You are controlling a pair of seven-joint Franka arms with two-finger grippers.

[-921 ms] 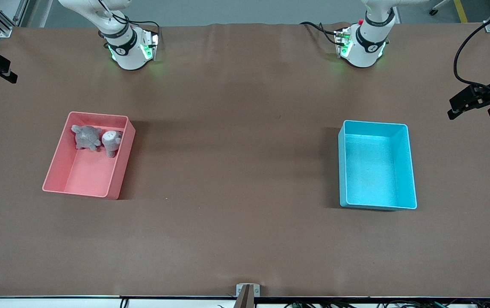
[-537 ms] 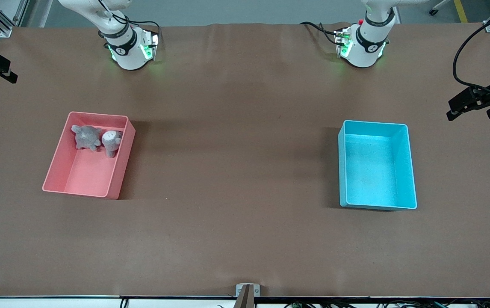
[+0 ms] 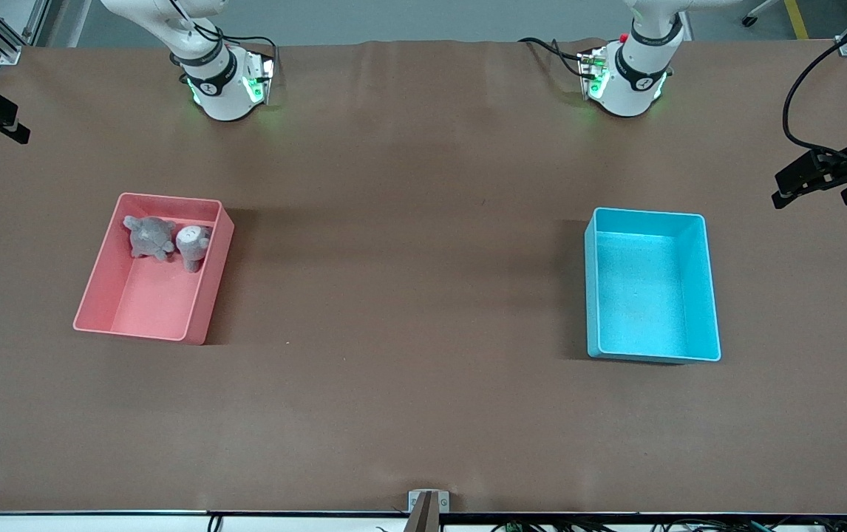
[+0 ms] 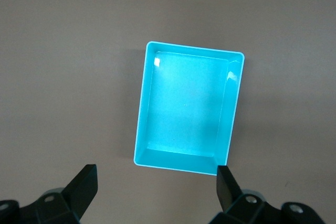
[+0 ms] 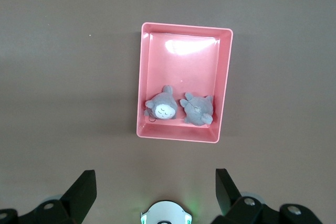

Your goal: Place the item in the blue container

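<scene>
Blue container (image 3: 651, 284) sits on the counter (image 3: 409, 295) toward the left arm's end, bare inside, long axis running from the robots' edge toward the front camera's edge. Nothing in it yet.

Items: two grey plush toys (image 3: 166, 240) lie side by side, touching or nearly so, in the pink bin (image 3: 98, 284), crowded into the bin's end nearest the robots' bases. Pink bin stands toward the right arm's end of the counter, well apart from the blue container.

Right tool (image 5: 156, 195): high over the counter, between the pink bin and the right arm's base, fingers spread wide, holding nothing. Only its dark edge shows at the counter's end in the front view.

Left tool (image 4: 157, 190): high over the counter by the blue container, fingers spread wide, nothing held.

Key relation: the toys lie directly ahead of the right tool in the bin's near end, so the right arm looks much the nearer for the pick. Judgement: pick not begun. Carrying a toy across the whole counter to the blue container may call for a handover or a long reach.
</scene>
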